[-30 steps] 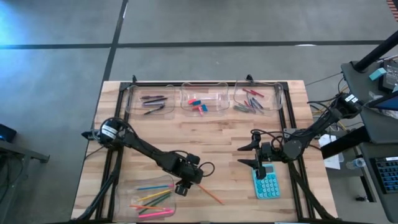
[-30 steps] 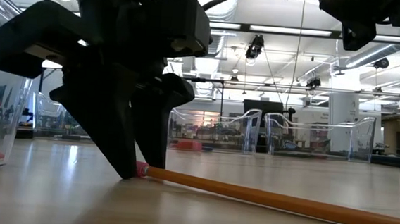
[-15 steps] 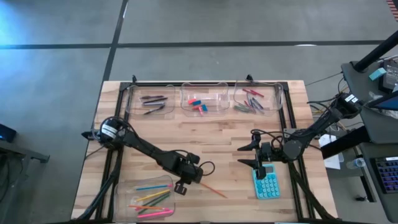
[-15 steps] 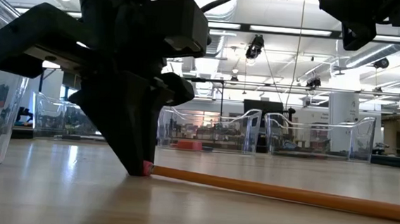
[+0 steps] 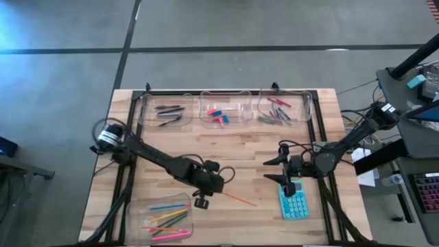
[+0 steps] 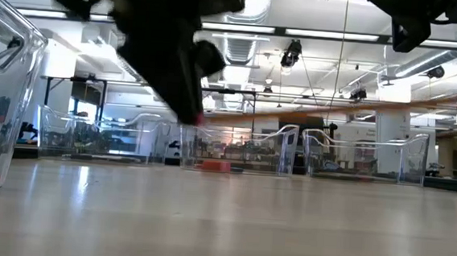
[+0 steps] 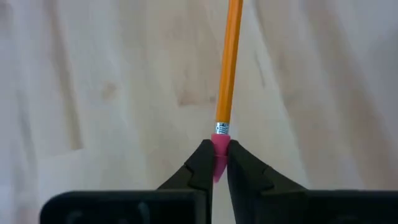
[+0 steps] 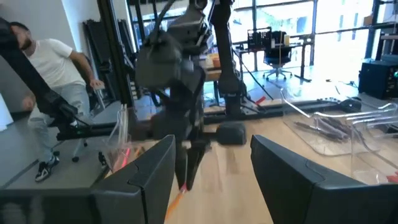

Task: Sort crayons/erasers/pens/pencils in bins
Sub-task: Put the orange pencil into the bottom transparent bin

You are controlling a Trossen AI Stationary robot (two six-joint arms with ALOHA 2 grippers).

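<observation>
The left tool (image 7: 216, 163) is clamped on the pink eraser end of an orange pencil (image 7: 228, 68), held clear of the table (image 5: 247, 147) at lower centre. The right tool (image 5: 280, 171), fingers apart, hovers over the teal calculator (image 5: 294, 202) at lower right.

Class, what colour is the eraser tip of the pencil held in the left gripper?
Pink, on an orange pencil; the left gripper pinches it. Clearest in the left wrist view.

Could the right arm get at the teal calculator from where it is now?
Probably yes: the right gripper hangs open just beside the calculator, with nothing lying between them.
</observation>
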